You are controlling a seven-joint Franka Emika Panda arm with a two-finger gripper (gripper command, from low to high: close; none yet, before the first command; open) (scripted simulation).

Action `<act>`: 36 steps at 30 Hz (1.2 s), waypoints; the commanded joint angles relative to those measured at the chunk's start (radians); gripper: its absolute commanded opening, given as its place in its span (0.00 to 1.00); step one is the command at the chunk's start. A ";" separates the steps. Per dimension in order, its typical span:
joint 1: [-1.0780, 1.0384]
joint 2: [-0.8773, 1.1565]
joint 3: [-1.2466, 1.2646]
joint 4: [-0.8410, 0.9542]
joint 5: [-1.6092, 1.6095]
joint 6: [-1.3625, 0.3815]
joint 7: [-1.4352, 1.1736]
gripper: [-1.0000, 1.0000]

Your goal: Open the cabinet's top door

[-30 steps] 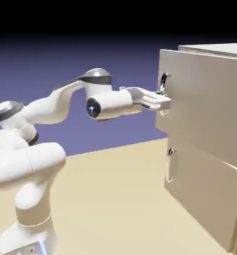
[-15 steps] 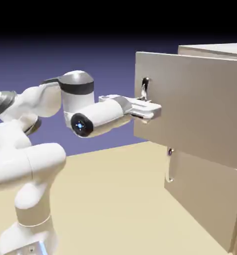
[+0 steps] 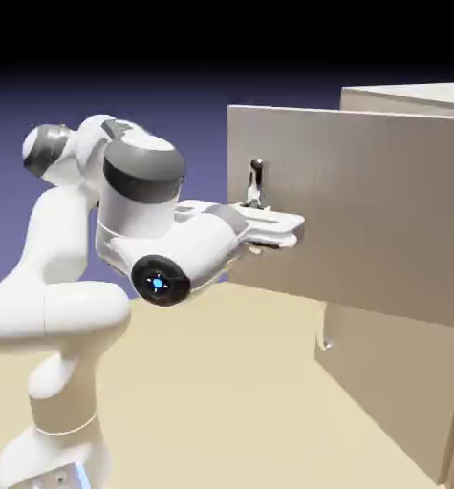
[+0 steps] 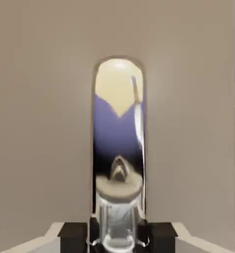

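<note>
In the exterior view the beige-grey cabinet stands at the right. Its top door is pulled well out from the cabinet body toward the exterior view's left. The curved silver bar handle sits near the door's left edge. My gripper is shut on the handle's lower part, with the hand level. In the hand view the mirror-like handle fills the middle against the flat door panel, and both grey fingertips press its sides at the bottom edge.
The lower panel is flush with the cabinet, and its own small handle shows just under the opened door. The tan table top stretches between the robot's base and the cabinet.
The top door has come further out toward the exterior view's left, drawn by the shut gripper. The arm has folded back toward its base, with the elbow rising and the wrist turning downward.
</note>
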 commanded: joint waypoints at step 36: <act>-0.195 -1.305 0.293 0.990 -0.980 0.000 -0.286 0.00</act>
